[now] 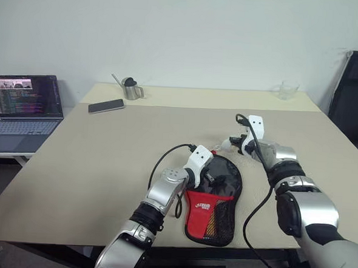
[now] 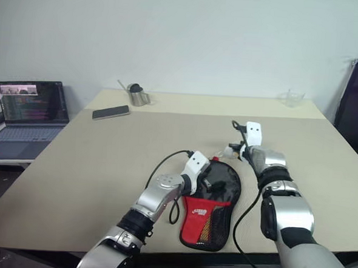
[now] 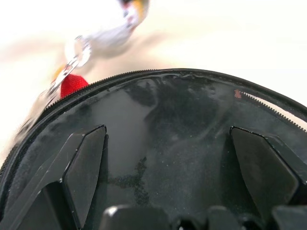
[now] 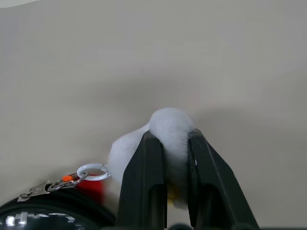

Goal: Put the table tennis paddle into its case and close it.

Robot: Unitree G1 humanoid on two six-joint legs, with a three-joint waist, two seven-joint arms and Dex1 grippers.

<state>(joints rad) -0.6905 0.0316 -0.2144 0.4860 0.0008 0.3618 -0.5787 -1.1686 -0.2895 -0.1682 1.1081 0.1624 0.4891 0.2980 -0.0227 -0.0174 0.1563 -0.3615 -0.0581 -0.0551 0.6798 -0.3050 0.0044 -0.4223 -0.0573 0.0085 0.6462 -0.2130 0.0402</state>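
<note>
On beige table (image 1: 104, 160): case (image 1: 214, 200) | phone (image 1: 106, 106) | cup (image 1: 131, 89) | behind table: white wall (image 1: 185, 31)

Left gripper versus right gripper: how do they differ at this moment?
The left gripper is open over the black case, holding nothing; the right gripper is shut on the white fluffy ball charm. The left is above the case, the right beyond its edge. Both have black fingers.

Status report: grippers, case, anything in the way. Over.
Left gripper open over the case. Right gripper shut on the white fluffy charm at the case's top edge. Paddle unseen. Phone, metal cup far back, not in the way.
</note>
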